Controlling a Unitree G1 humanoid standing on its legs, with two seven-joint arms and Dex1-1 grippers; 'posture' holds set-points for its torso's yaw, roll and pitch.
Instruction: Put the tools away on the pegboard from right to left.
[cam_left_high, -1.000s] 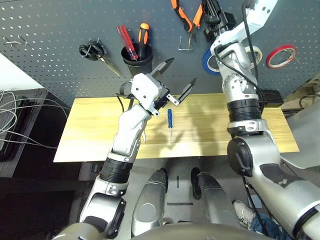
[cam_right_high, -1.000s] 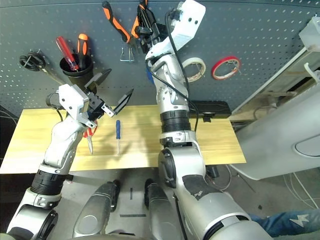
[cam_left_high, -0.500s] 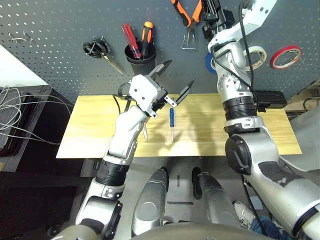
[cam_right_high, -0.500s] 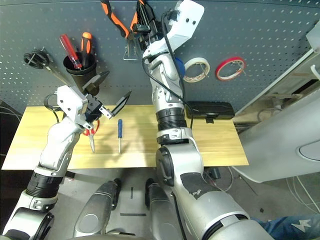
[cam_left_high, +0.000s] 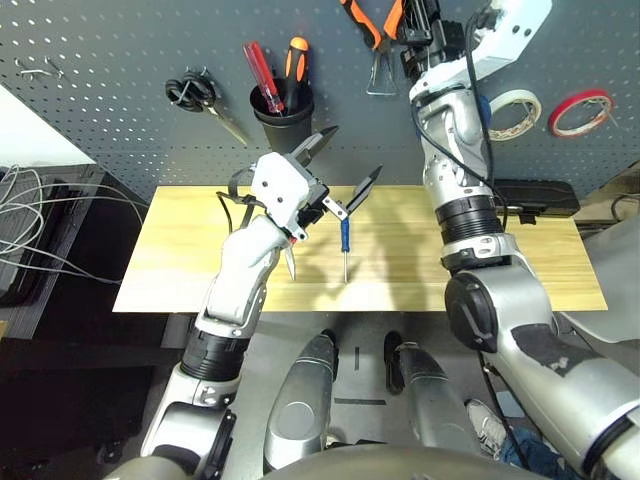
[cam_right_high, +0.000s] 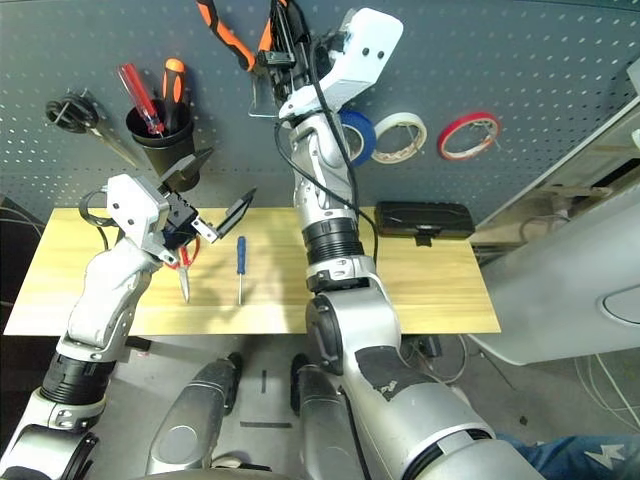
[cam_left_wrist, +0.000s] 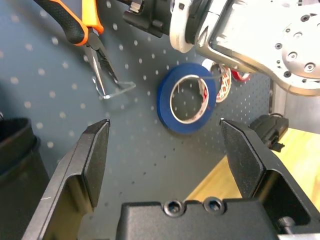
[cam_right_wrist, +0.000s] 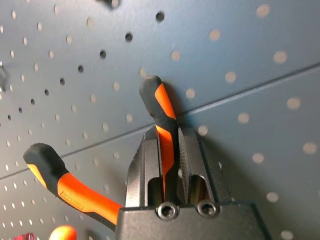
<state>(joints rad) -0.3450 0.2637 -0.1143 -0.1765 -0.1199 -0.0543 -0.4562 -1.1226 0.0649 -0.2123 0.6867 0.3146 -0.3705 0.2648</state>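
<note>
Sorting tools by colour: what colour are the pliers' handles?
Orange and black; the pliers show best in the right wrist view.

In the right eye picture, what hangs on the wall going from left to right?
Black-handled scissors → black cup of screwdrivers → orange-and-black pliers → blue tape roll → white tape roll → red tape roll.

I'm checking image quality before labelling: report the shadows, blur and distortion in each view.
Left eye view: wide-angle bending, the table edge bowing; arm shadows fall on the wood beside the screwdriver. Left wrist view: the open left gripper looms soft, the blue tape roll sharper. Right wrist view: right gripper clamping the pliers, pegboard holes blurred.
</note>
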